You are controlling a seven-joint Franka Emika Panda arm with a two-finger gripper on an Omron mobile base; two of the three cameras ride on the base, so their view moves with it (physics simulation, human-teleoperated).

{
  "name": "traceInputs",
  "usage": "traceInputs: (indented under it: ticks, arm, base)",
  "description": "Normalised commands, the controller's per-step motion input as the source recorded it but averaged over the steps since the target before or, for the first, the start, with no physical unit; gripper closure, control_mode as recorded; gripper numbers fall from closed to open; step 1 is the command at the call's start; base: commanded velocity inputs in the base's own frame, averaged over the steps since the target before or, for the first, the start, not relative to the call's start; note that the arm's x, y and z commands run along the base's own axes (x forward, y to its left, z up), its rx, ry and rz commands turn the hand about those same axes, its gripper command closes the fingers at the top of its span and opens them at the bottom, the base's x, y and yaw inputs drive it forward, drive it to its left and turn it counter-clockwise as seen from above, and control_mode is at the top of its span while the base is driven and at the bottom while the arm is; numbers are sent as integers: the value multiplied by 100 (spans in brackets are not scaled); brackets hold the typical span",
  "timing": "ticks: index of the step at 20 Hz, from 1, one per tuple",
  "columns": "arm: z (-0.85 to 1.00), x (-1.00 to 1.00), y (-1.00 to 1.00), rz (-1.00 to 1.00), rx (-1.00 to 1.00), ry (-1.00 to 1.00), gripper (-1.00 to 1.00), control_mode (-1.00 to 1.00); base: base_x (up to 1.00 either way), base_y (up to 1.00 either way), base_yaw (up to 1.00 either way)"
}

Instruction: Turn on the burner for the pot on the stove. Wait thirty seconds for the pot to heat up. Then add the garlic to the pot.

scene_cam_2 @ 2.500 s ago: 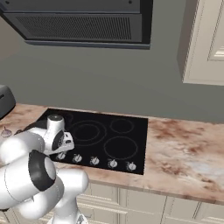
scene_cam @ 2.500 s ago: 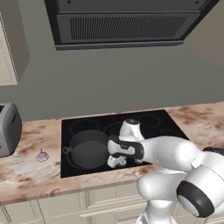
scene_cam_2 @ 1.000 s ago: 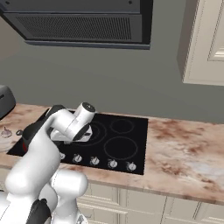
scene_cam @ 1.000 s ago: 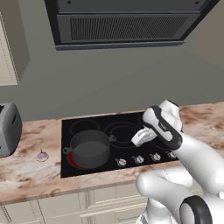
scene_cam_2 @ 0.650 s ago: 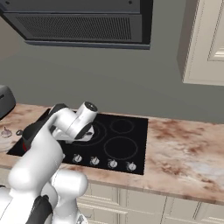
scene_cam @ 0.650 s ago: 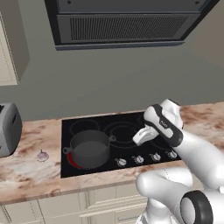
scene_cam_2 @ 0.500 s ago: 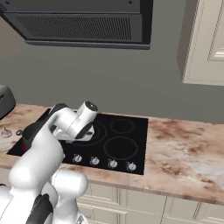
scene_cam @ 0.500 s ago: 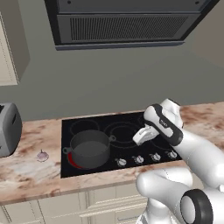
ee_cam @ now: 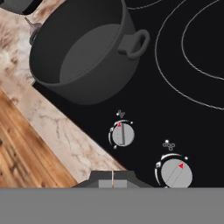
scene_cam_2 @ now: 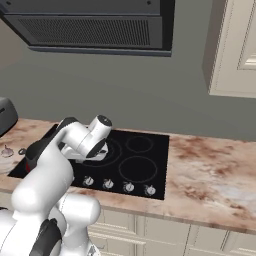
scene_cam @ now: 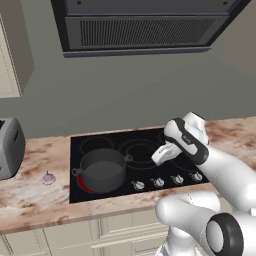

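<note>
Tool (scene_cam: 156,159) pressed together above stove (scene_cam: 150,150); left base view shows garlic (scene_cam: 48,177) beside pot (scene_cam: 102,170)

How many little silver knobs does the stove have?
5, in a row along the stove's front edge: first knob nearest the pot, then second knob, third knob, fourth knob and fifth knob.

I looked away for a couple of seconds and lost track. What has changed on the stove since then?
The gripper, shut, has lifted off the knobs beside the pot and swung right, above the middle of the stove. A red glow now shows at the burner under the pot. The pot itself and the garlic on the counter have not moved.
</note>
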Motion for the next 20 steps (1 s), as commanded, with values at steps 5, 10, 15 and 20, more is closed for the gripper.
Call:
traceInputs:
  ticks: [5,10,15,20]
  arm:
    - [0,0,0,0,0,0,100,-100]
    - [0,0,0,0,0,0,100,-100]
    - [0,0,0,0,0,0,100,-100]
    - [0,0,0,0,0,0,100,-100]
  base:
    - [0,0,0]
    - [0,0,0]
    - [0,0,0]
    - [0,0,0]
